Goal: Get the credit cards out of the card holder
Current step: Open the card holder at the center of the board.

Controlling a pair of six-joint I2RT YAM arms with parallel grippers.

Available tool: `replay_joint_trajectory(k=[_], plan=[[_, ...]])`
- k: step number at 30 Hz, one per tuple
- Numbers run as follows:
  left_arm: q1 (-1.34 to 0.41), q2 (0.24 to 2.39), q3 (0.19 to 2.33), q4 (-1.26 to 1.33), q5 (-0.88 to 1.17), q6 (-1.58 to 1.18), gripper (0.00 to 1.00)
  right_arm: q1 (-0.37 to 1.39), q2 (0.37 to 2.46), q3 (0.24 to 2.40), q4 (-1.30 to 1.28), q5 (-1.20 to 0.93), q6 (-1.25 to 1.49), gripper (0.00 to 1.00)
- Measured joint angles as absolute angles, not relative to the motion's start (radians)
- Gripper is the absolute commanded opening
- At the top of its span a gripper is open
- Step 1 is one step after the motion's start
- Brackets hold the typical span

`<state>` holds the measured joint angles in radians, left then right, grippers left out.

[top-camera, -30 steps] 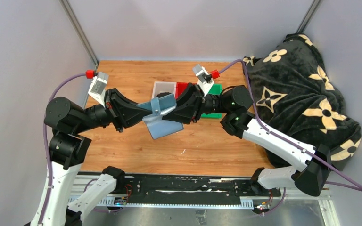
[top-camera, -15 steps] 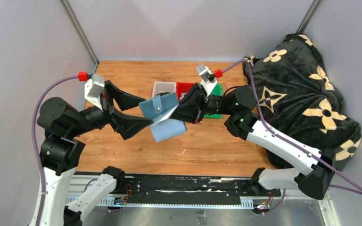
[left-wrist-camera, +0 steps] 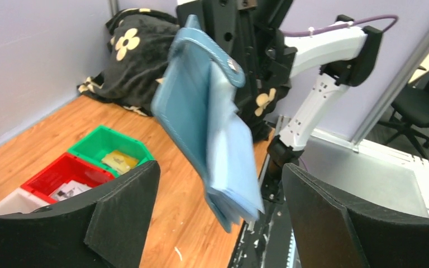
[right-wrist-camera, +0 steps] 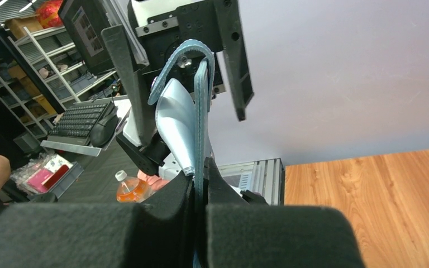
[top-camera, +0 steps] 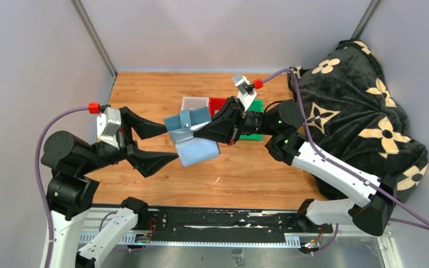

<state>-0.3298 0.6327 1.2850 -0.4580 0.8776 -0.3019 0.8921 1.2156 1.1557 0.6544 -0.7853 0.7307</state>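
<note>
**Card holder held in mid-air by right gripper; left gripper spread**

- Wooden table (top-camera: 246, 178) fills the centre of the top view. A black blanket with cream flower motifs (top-camera: 357, 111) is heaped along the right side.
- Both arms reach inward and meet over mid-table, left arm from lower left, right arm from lower right.
- Three small bins stand in a row at upper centre of the top view: white bin (top-camera: 192, 103), red bin (top-camera: 217, 103), green bin (top-camera: 255, 106). The arms partly cover them.
- The card holder (top-camera: 196, 152), slate blue with a paler inner panel, is off the table at frame centre. It hangs partly unfolded, flaps apart, snap tab on the darker flap.
- Right gripper (right-wrist-camera: 200, 190): fingers pressed together on the card holder's edge, which is pinched between the pads.
- Left gripper (left-wrist-camera: 220, 167): fingers spread wide. The card holder hangs between them, with a gap visible on each side in the left wrist view.
</note>
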Motion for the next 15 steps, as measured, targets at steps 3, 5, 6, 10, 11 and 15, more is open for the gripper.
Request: replay_joint_trajectory(k=[3, 5, 6, 10, 11, 15], plan=[[-0.33, 0.645, 1.253, -0.418, 0.854, -0.313, 0.79, 0.91, 1.227, 1.159, 0.641, -0.786, 0.725, 0.0], [-0.329, 0.654, 1.232, -0.382, 0.852, -0.336, 0.66, 0.92, 1.23, 1.167, 0.627, -0.786, 0.719, 0.0], [-0.329, 0.659, 1.222, -0.366, 0.851, -0.35, 0.56, 0.923, 1.233, 1.172, 0.625, -0.787, 0.717, 0.0], [-0.33, 0.67, 1.196, -0.313, 0.847, -0.386, 0.26, 0.93, 1.236, 1.191, 0.616, -0.788, 0.705, 0.07], [-0.33, 0.671, 1.194, -0.3, 0.849, -0.395, 0.19, 0.93, 1.238, 1.193, 0.613, -0.787, 0.701, 0.17], [-0.33, 0.67, 1.192, -0.266, 0.841, -0.432, 0.0, 0.93, 1.254, 1.2, 0.612, -0.79, 0.691, 0.35]])
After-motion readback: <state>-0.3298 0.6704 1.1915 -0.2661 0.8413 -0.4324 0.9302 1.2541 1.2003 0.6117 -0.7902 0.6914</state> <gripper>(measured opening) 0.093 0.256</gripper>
